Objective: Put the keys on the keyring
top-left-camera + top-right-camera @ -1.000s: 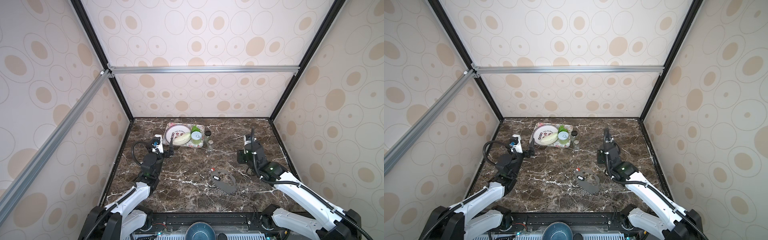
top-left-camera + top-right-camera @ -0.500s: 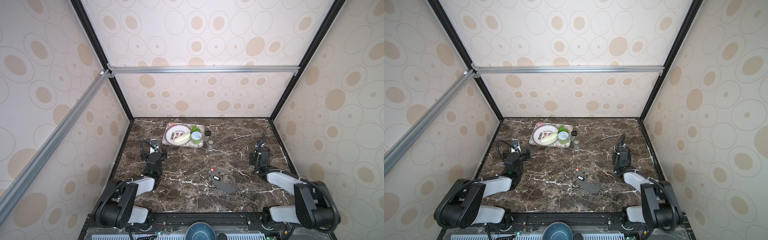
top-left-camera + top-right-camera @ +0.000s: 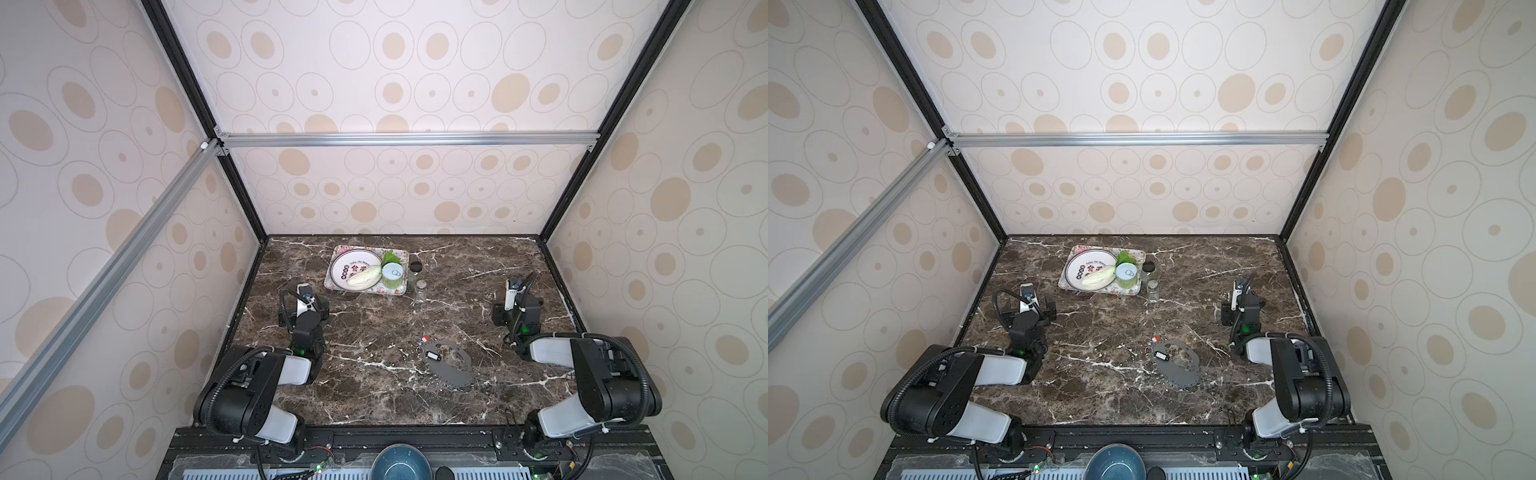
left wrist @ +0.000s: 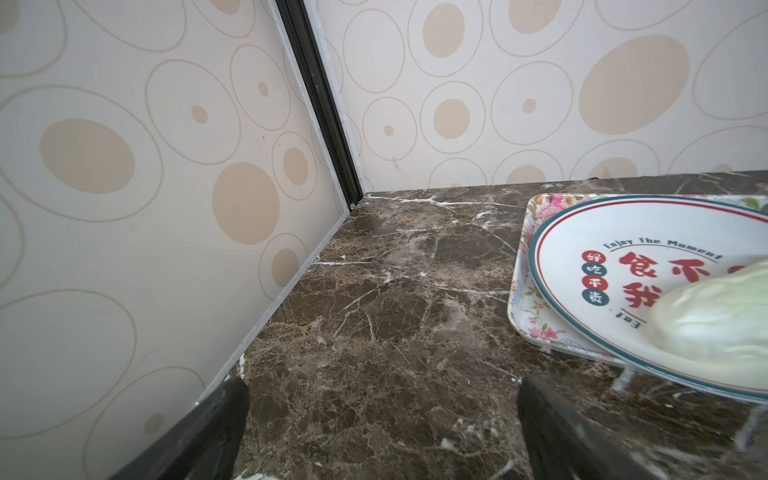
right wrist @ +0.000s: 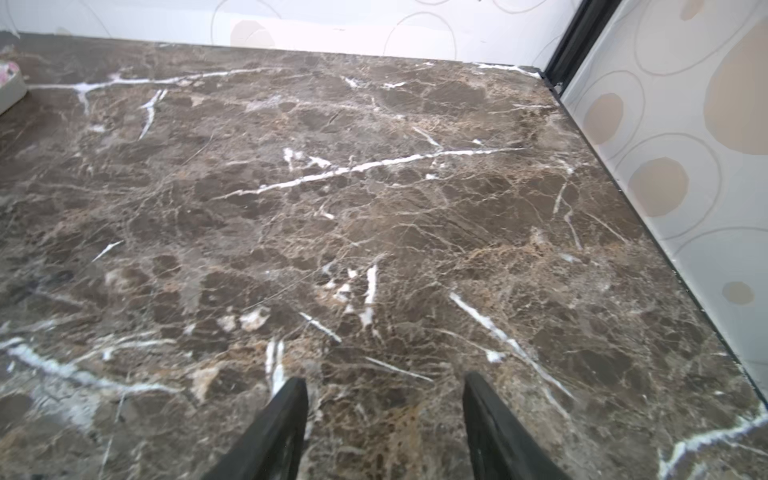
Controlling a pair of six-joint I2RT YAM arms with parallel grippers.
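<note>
The keyring (image 3: pixel 455 380) (image 3: pixel 1183 381), a flat grey oval loop with a toothed edge, lies on the marble near the front centre. The black key (image 3: pixel 432 355) (image 3: pixel 1160 355) rests on its far-left part. The red key (image 3: pixel 424 339) (image 3: pixel 1155 339) lies on the marble just beyond the loop. My left gripper (image 3: pixel 306 306) (image 4: pixel 382 386) is far to the left, open and empty, facing the back-left corner. My right gripper (image 3: pixel 515 307) (image 5: pixel 386 382) is off to the right, open over bare marble. Neither wrist view shows the keys or keyring.
A floral tray (image 3: pixel 399 292) (image 4: pixel 519 299) at the back holds a white plate (image 3: pixel 349 266) (image 4: pixel 582 232), a cabbage (image 3: pixel 365 276) and a green can (image 3: pixel 393 276). Two small glass jars (image 3: pixel 420 291) stand beside it. A blue bowl (image 3: pixel 395 463) sits below the front edge.
Both arms have folded back toward their bases. The left gripper drew away from the tray, the right gripper moved right, away from the keyring. The right jaws widened slightly.
</note>
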